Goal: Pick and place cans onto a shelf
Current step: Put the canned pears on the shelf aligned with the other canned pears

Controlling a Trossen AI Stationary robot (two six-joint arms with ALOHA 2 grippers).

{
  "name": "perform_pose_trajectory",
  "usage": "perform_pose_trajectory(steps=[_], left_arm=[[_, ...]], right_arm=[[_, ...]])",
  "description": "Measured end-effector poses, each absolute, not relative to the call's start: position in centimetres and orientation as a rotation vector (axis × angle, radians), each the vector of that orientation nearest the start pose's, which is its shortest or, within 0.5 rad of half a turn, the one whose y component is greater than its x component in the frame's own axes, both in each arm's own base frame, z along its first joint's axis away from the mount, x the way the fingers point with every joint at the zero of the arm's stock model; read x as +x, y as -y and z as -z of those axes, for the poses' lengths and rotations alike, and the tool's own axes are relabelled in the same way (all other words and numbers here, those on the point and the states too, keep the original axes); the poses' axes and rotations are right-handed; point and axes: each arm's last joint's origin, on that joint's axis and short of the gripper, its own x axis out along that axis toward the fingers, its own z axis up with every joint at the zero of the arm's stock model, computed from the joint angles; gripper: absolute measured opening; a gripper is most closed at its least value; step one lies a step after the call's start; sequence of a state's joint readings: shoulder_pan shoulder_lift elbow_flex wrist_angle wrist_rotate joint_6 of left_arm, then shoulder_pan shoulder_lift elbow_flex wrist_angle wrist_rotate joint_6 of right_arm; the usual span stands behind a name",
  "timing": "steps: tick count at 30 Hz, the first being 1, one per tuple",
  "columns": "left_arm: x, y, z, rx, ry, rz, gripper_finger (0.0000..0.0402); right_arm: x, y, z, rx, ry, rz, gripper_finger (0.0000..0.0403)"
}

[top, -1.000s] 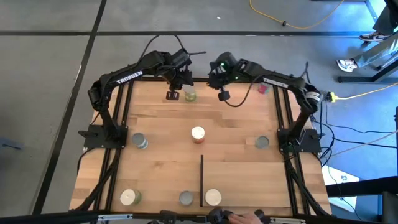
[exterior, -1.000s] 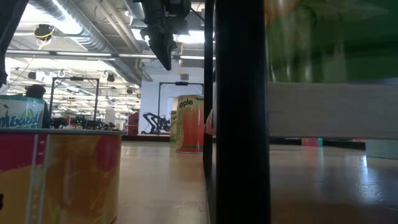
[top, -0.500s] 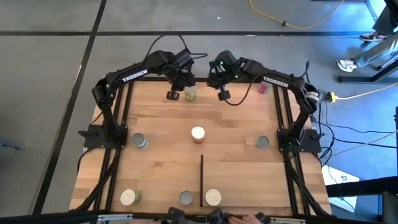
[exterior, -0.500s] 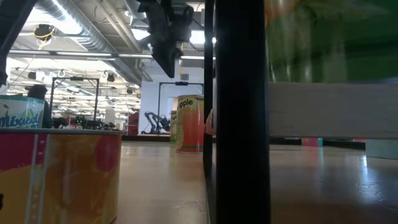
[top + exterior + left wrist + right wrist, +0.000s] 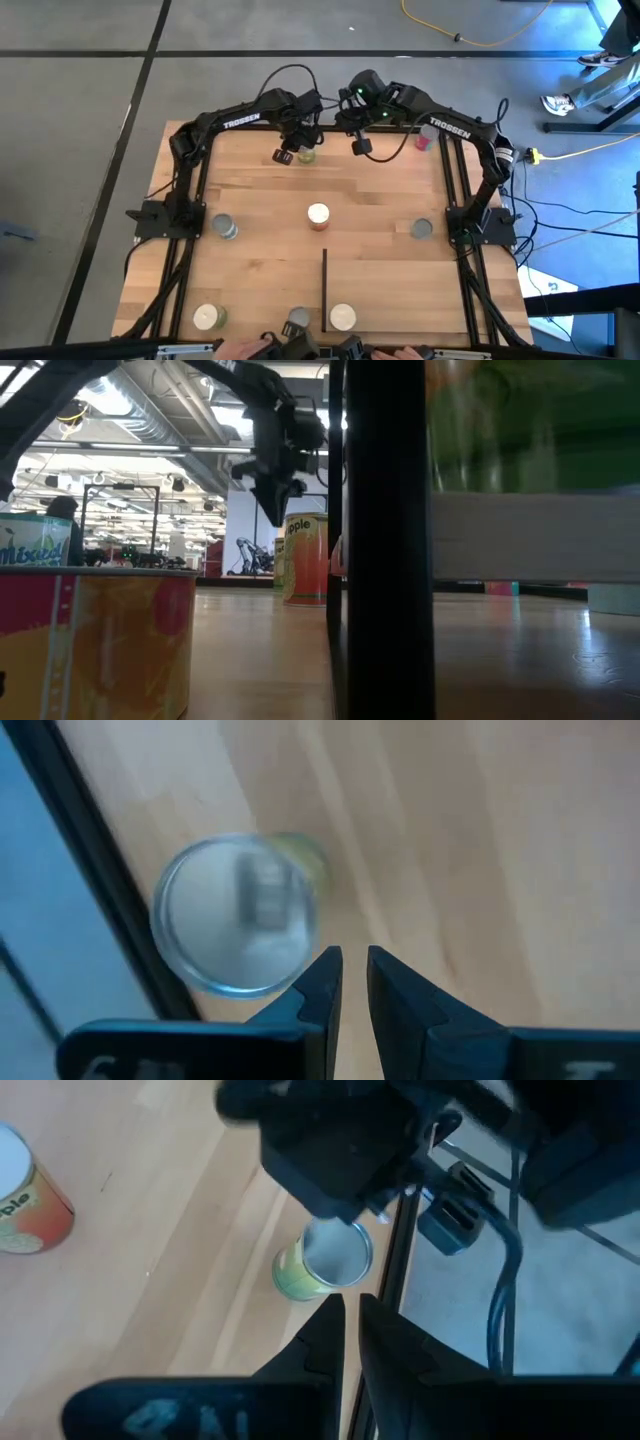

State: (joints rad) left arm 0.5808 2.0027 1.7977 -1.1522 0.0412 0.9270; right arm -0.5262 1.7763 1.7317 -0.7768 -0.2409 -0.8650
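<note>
A green-sided can with a silver top (image 5: pixel 306 154) stands upright on its base near the table's far edge; it also shows in the left wrist view (image 5: pixel 235 926) and the right wrist view (image 5: pixel 322 1262). My left gripper (image 5: pixel 295 150) hovers just above and beside it, fingers shut and empty (image 5: pixel 354 970). My right gripper (image 5: pixel 360 146) hangs shut and empty to the can's right (image 5: pixel 352 1320). A cream-topped orange can (image 5: pixel 318 215) stands mid-table. The shelf's black strip (image 5: pixel 324 290) shows near the front.
Grey-topped cans stand at the left (image 5: pixel 222 227) and right (image 5: pixel 421 229). Three more cans (image 5: pixel 207 317) (image 5: pixel 298 318) (image 5: pixel 342 317) line the near edge, and a red one (image 5: pixel 422 141) stands far right. A person's hands (image 5: pixel 265 346) show at the near edge.
My left gripper has moved toward the table's right and come down, ending close over the green can. My right gripper has risen slightly. A person's hands have come in at the near edge.
</note>
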Motion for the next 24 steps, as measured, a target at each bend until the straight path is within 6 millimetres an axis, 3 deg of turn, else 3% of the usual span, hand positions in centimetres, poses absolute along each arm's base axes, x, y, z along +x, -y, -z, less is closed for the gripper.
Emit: perform_pose_trajectory(steps=[13,24], left_arm=[[34.3,-22.7,-25.2,0.410,-1.347,0.156,0.0043],[33.9,-22.5,-23.1,0.407,-1.375,0.170,0.0043]], right_arm=[[33.7,18.8,-34.0,-0.501,-0.825,-0.083,0.0037],[33.7,18.8,-34.0,-0.502,-0.825,-0.082,0.0037]])
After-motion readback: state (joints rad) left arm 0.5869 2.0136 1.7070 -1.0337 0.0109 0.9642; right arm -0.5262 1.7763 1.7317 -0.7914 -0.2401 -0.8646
